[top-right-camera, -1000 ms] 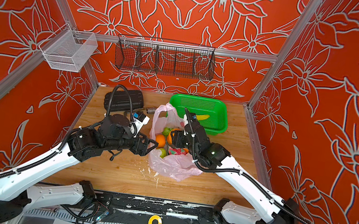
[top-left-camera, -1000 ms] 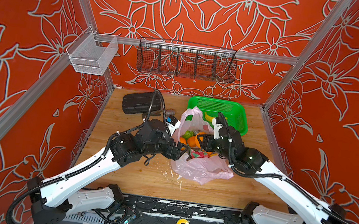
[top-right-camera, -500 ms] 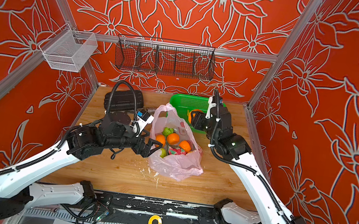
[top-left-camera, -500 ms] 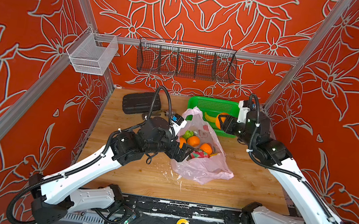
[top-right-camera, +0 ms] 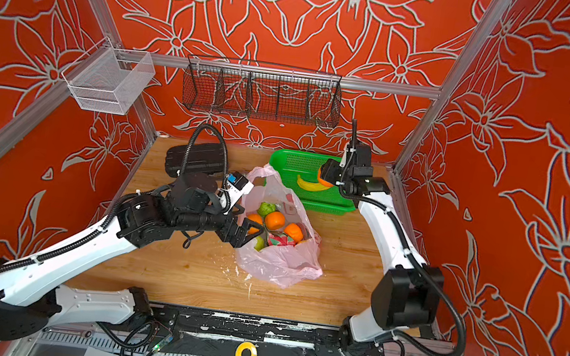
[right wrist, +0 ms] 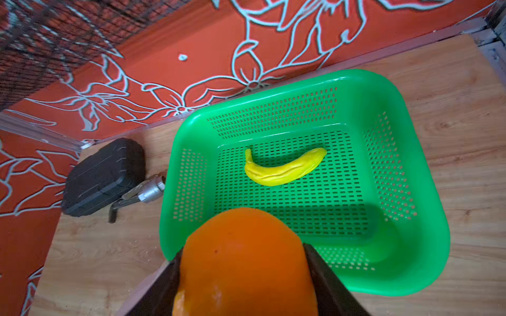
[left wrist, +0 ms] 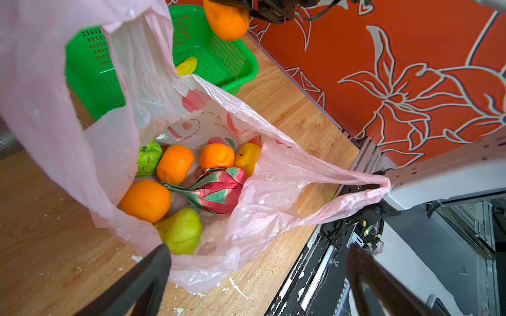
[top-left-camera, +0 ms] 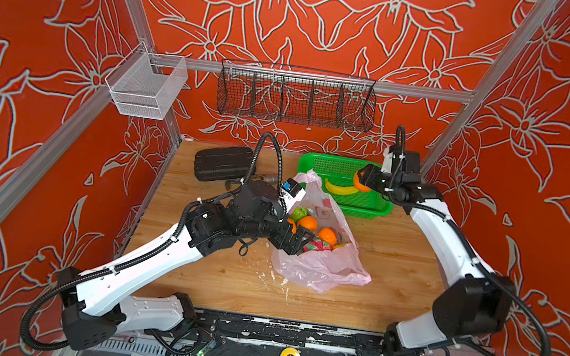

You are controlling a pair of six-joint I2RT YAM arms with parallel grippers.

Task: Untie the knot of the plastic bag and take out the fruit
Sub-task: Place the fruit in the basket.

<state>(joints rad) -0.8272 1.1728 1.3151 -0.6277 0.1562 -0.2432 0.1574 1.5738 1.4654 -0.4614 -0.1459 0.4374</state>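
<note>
Swinging clear of the bag over the last second, the right gripper [top-left-camera: 365, 181] is now hanging above the green basket [top-left-camera: 369, 209] at the table's [top-left-camera: 400, 287] back right corner, and its jaws are clamping an orange [right wrist: 246, 260] from both sides. A yellow banana [right wrist: 284, 169] is lying on the basket's floor, apart from the held orange. The left gripper [left wrist: 257, 254] is hovering at the left side of the plastic bag [top-left-camera: 323, 270], its jaws having spread a little wider and now standing fully apart, gripping nothing. The bag is slumping in the middle of the table with its mouth gaping upward; one loop handle [left wrist: 356, 182] is trailing loose toward the table's front right, and the two handles are lying apart, untied. Inside the bag the fruit is sitting in a cluster: three oranges [left wrist: 146, 199], a pink-green dragon fruit [left wrist: 216, 188] touching them, a yellow fruit [left wrist: 247, 161], a bumpy green fruit [left wrist: 149, 161] and a pale green fruit [left wrist: 180, 231] nearest the left gripper. A black case [top-left-camera: 222, 163] is resting near the table's back left corner, with a metal tool [right wrist: 145, 191] just beside it, between case and basket.
</note>
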